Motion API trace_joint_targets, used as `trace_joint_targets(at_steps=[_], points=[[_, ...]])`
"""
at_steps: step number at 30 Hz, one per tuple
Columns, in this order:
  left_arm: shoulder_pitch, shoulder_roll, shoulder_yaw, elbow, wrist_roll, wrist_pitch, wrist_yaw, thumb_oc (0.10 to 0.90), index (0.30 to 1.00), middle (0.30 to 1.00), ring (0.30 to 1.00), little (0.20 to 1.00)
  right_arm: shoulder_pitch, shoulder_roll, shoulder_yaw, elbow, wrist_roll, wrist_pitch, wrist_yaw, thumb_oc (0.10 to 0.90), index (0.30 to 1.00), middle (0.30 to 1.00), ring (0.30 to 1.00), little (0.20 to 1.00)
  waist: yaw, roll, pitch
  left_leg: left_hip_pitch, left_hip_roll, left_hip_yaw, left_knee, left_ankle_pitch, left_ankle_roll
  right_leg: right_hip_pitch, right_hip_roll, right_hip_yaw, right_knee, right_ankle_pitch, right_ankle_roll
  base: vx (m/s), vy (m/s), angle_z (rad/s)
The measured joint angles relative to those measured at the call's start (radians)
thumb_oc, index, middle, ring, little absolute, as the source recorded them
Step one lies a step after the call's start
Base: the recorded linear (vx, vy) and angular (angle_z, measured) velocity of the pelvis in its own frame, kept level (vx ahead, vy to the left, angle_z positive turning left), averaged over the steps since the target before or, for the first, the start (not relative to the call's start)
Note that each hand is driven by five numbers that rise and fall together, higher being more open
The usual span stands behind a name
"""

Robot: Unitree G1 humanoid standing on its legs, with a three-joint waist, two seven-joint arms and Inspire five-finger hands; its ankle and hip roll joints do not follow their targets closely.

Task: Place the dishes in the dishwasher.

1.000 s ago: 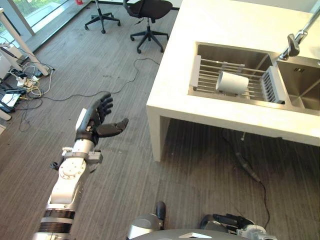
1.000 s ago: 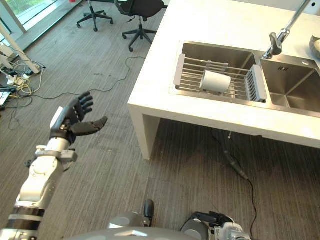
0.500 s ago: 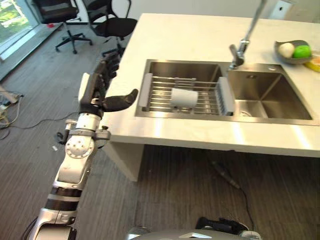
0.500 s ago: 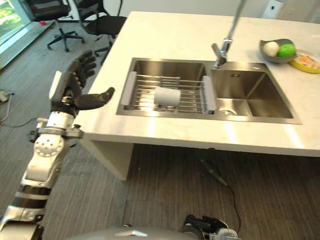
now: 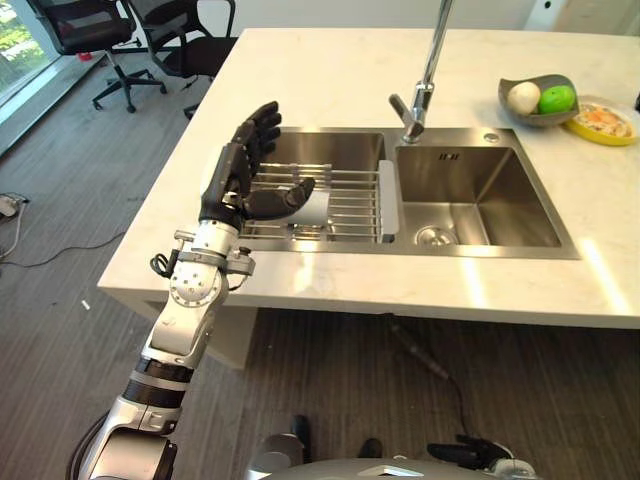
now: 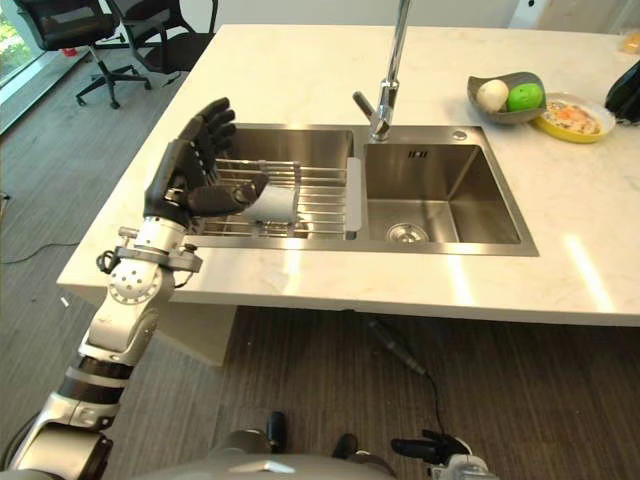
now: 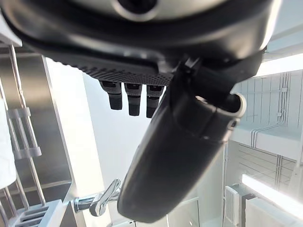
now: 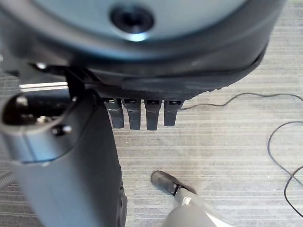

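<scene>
L hand (image 5: pixel 240 180) was raised over the near-left corner of the sink (image 5: pixel 470 215), fingers straight and spread, thumb (image 5: pixel 283 196) out sideways toward the basin; it held nothing. In the head views it sat in front of the white cup (image 6: pixel 272 205), but contact w/ cup can't be judged. R hand (image 8: pixel 142 80) showed in its own wrist cam, low over the floor (image 8: pixel 227 142): fingers hung relaxed, nothing in them.

Cup lay on its side on the wire drying rack (image 5: pixel 345 195) spanning the sink's left basin, approx mid-rack, just behind L thumb. Right basin was bare steel w/ drain (image 5: pixel 432 236) at its near-left. Faucet (image 5: pixel 425 70) stood at the sink's far edge, btwn the two basins.

Beyond the sink's far-right corner, on the countertop (image 5: pixel 330 70): grey bowl (image 5: pixel 538 100) w/ one white and one green round fruit, yellow plate (image 5: pixel 600 120) touching or just beside it. Far-left of the sink, off the counter: two black office chairs (image 5: pixel 90 40).
</scene>
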Motion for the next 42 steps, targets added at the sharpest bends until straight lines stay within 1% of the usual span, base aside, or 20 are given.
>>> trace_joint_targets(at_steps=[1,3,5,7,9,11,12,13,14,15,17,20,21,22,26,32,33,35,37,42], points=[[-0.007,0.002,-0.014,0.040,0.001,0.003,-0.009,0.800,0.900,0.900,0.900,0.900,0.001,0.014,-0.001,-0.003,0.000,-0.003,0.003,0.800,0.900,0.900,0.900,0.900,-0.003,0.001,0.000,0.020,-0.011,-0.053,-0.049,0.023,-0.012,0.002,0.002,0.008,0.000,0.000,0.000,0.12,0.115,-0.34],[-0.007,0.008,-0.040,0.079,0.011,0.025,-0.021,0.800,0.900,0.900,0.900,0.900,0.009,0.033,-0.006,-0.007,0.000,-0.007,0.004,0.800,0.900,0.900,0.900,0.900,-0.044,0.020,-0.004,0.075,0.005,-0.033,-0.141,0.081,-0.005,0.025,0.016,-0.006,-0.010,-0.008,0.012,0.09,0.116,0.05],[-0.006,0.026,-0.044,0.093,0.028,0.041,-0.033,0.800,0.900,0.900,0.900,0.900,0.025,0.068,-0.001,-0.008,0.000,0.000,0.018,0.800,0.900,0.900,0.900,0.900,-0.042,0.016,-0.001,0.128,-0.013,-0.008,-0.210,0.096,0.032,0.029,-0.007,0.016,0.000,-0.013,0.037,0.04,0.155,-0.26],[-0.004,0.066,-0.037,0.093,0.031,0.044,-0.032,0.800,0.900,0.900,0.900,0.900,0.023,0.084,0.001,-0.015,-0.004,0.001,0.030,0.800,0.900,0.900,0.900,0.900,-0.037,0.017,-0.001,0.141,-0.027,0.024,-0.210,0.084,0.051,0.017,-0.029,0.027,0.027,-0.015,0.053,-0.02,0.131,-0.43],[-0.005,0.110,-0.032,0.092,0.041,0.044,-0.032,0.800,0.900,0.900,0.900,0.900,0.016,0.078,-0.003,-0.039,-0.011,-0.001,0.045,0.800,0.900,0.900,0.900,0.900,-0.032,0.032,0.008,0.151,-0.025,0.047,-0.209,0.077,0.062,-0.038,-0.048,0.026,0.142,-0.035,0.081,-0.05,0.065,-0.42],[-0.007,0.125,-0.035,0.092,0.070,0.044,-0.032,0.800,0.900,0.900,0.900,0.900,0.015,0.064,-0.017,-0.059,-0.003,-0.006,0.054,0.800,0.900,0.900,0.900,0.900,-0.043,0.058,0.025,0.164,-0.016,0.044,-0.202,0.064,0.083,-0.128,-0.085,0.071,0.377,-0.084,0.156,-0.01,-0.045,-0.06],[-0.007,0.125,-0.035,0.092,0.070,0.044,-0.032,0.800,0.900,0.900,0.900,0.900,0.015,0.064,-0.017,-0.059,-0.003,-0.006,0.054,0.800,0.900,0.900,0.900,0.900,-0.043,0.058,0.025,0.164,-0.016,0.044,-0.202,0.064,0.083,-0.128,-0.085,0.071,0.377,-0.084,0.156,0.01,-0.110,0.20],[-0.007,0.121,-0.039,0.092,0.090,0.043,-0.033,0.800,0.900,0.900,0.900,0.900,0.025,0.063,-0.030,-0.076,0.016,-0.007,0.056,0.800,0.900,0.900,0.900,0.900,-0.039,0.049,0.023,0.174,-0.025,0.036,-0.200,0.056,0.086,-0.157,-0.140,0.109,0.438,-0.116,0.208,0.03,-0.123,0.16],[-0.007,0.123,-0.038,0.092,0.107,0.043,-0.033,0.800,0.900,0.900,0.900,0.900,0.026,0.063,-0.025,-0.076,0.021,-0.009,0.049,0.800,0.900,0.900,0.900,0.900,-0.031,0.043,0.023,0.175,-0.038,0.036,-0.200,0.051,0.085,-0.157,-0.189,0.139,0.419,-0.107,0.232,0.06,-0.241,0.22],[-0.009,0.133,-0.038,0.087,0.118,0.043,-0.033,0.800,0.900,0.900,0.900,0.900,0.021,0.058,-0.022,-0.070,0.019,-0.004,0.035,0.800,0.900,0.900,0.900,0.900,-0.014,0.027,0.019,0.174,-0.046,0.022,-0.201,0.047,0.081,-0.146,-0.249,0.147,0.348,-0.093,0.251,0.06,-0.187,0.11],[-0.006,0.162,-0.035,0.083,0.131,0.044,-0.033,0.800,0.900,0.900,0.900,0.900,0.055,0.054,-0.022,-0.073,0.019,0.000,0.036,0.800,0.900,0.900,0.900,0.900,0.010,-0.007,0.016,0.169,-0.050,0.011,-0.201,0.051,0.077,-0.096,-0.298,0.135,0.185,-0.038,0.267,0.10,-0.233,0.22],[0.023,0.160,0.003,0.087,0.100,0.044,-0.039,0.800,0.900,0.900,0.900,0.900,0.085,0.084,-0.005,-0.073,0.019,0.001,0.052,0.800,0.900,0.900,0.900,0.900,0.034,-0.056,0.002,0.182,-0.040,0.005,-0.209,0.048,0.036,-0.032,-0.278,0.098,0.041,0.052,0.263,0.08,-0.163,0.13],[0.040,0.156,0.014,0.087,0.074,0.043,-0.043,0.800,0.900,0.900,0.900,0.900,0.092,0.103,0.003,-0.070,0.017,0.002,0.060,0.800,0.900,0.900,0.900,0.900,0.041,-0.082,-0.013,0.186,-0.040,0.002,-0.209,0.044,0.018,-0.010,-0.251,0.091,-0.008,0.090,0.208,0.05,-0.109,-0.01],[0.063,0.137,0.013,0.087,0.055,0.044,-0.047,0.800,0.900,0.900,0.900,0.900,0.091,0.102,0.003,-0.070,0.016,0.003,0.064,0.800,0.900,0.900,0.900,0.900,0.043,-0.059,-0.024,0.191,-0.010,0.002,-0.209,0.048,-0.003,0.006,-0.212,0.085,-0.032,0.108,0.194,0.07,-0.151,-0.01],[0.072,0.124,-0.014,0.087,0.046,0.043,-0.084,0.800,0.900,0.900,0.900,0.900,0.081,0.082,0.002,-0.101,0.017,0.001,0.068,0.800,0.900,0.900,0.900,0.900,0.015,-0.017,-0.037,0.193,0.073,-0.003,-0.209,0.063,-0.045,0.022,-0.131,0.066,-0.037,0.082,0.155,0.02,-0.093,0.05],[0.045,0.158,-0.040,0.083,0.077,0.042,-0.104,0.800,0.900,0.900,0.900,0.900,0.098,0.060,0.011,-0.135,0.018,-0.005,0.075,0.800,0.900,0.900,0.900,0.900,-0.013,0.003,-0.046,0.191,0.103,-0.002,-0.210,0.071,-0.061,0.023,-0.102,0.051,-0.038,0.074,0.141,0.01,-0.025,0.03],[0.044,0.185,-0.040,0.083,0.106,0.040,-0.123,0.800,0.900,0.900,0.900,0.900,0.133,0.049,0.002,-0.136,0.019,-0.026,0.100,0.800,0.900,0.900,0.900,0.900,-0.014,0.019,-0.054,0.191,0.099,-0.002,-0.210,0.066,-0.067,0.022,-0.105,0.051,-0.040,0.074,0.141,0.00,0.000,0.00],[0.035,0.229,-0.048,0.082,0.145,0.041,-0.128,0.800,0.900,0.900,0.900,0.900,0.130,0.057,0.002,-0.086,0.021,-0.024,0.104,0.800,0.900,0.900,0.900,0.900,-0.017,0.024,-0.059,0.191,0.097,-0.001,-0.210,0.066,-0.067,0.021,-0.110,0.053,-0.041,0.075,0.140,0.01,0.006,-0.02],[0.011,0.354,-0.096,0.057,0.220,0.039,-0.152,0.800,0.900,0.900,0.900,0.900,0.117,0.066,-0.021,-0.047,0.027,-0.022,0.106,0.800,0.900,0.900,0.900,0.900,-0.020,0.027,-0.060,0.191,0.097,0.004,-0.210,0.066,-0.066,0.018,-0.110,0.057,-0.041,0.079,0.141,0.03,0.014,-0.06],[-0.035,0.485,-0.176,0.023,0.311,0.011,-0.210,0.800,0.900,0.900,0.900,0.900,0.125,0.058,-0.028,-0.031,0.026,-0.028,0.107,0.800,0.900,0.900,0.900,0.900,-0.019,0.057,-0.099,0.192,0.090,0.005,-0.211,0.067,-0.065,0.018,-0.120,0.058,-0.042,0.083,0.141,0.03,0.024,0.00]])
